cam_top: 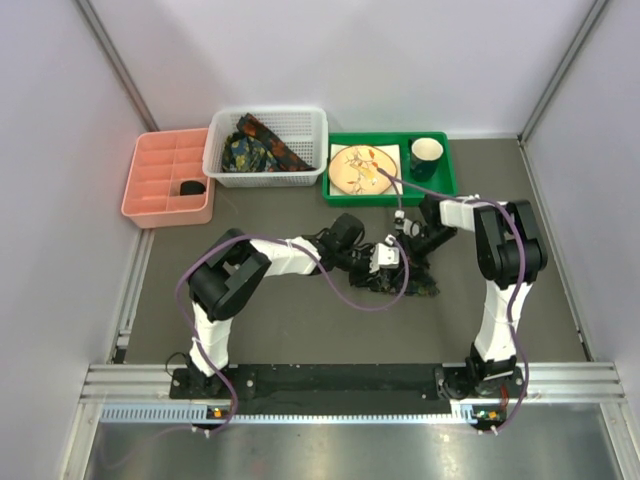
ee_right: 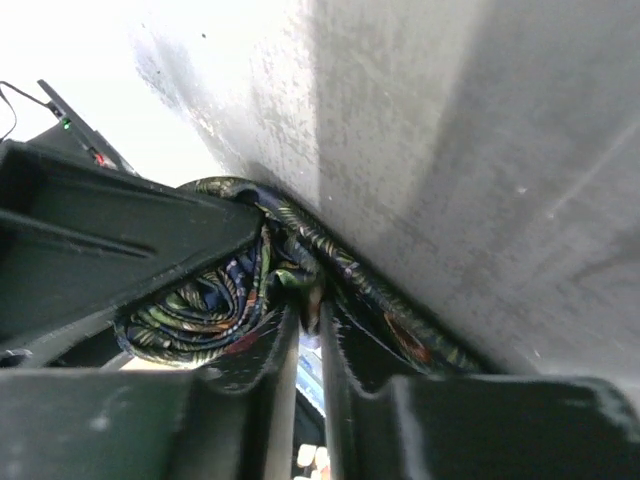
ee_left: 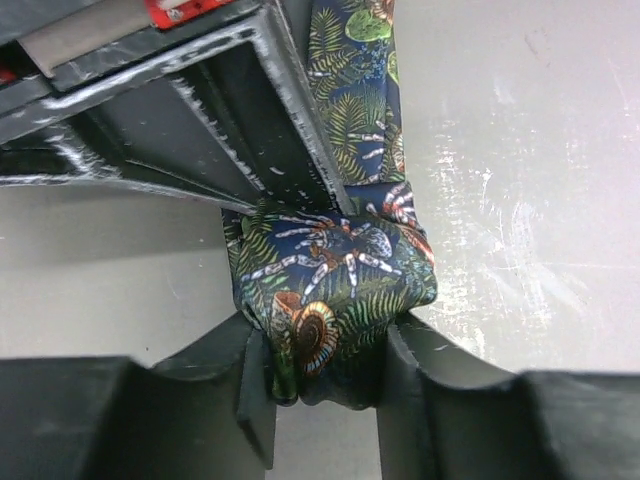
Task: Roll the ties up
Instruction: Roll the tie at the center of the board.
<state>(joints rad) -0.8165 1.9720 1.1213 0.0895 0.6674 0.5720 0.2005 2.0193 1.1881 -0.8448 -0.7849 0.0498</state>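
One tie lies partly rolled on the grey table mid-centre, and both grippers meet over it. My left gripper is shut on the rolled end; in the left wrist view the dark leaf-and-spider print roll sits squeezed between its fingers, and the tail runs away up the frame. My right gripper is shut on a fold of the same tie, its fingers almost touching. More ties lie in the white basket at the back.
The white basket stands at the back, with a pink divided tray to its left. A green tray with a plate and a dark cup stands to its right. Purple cables hang near the tie.
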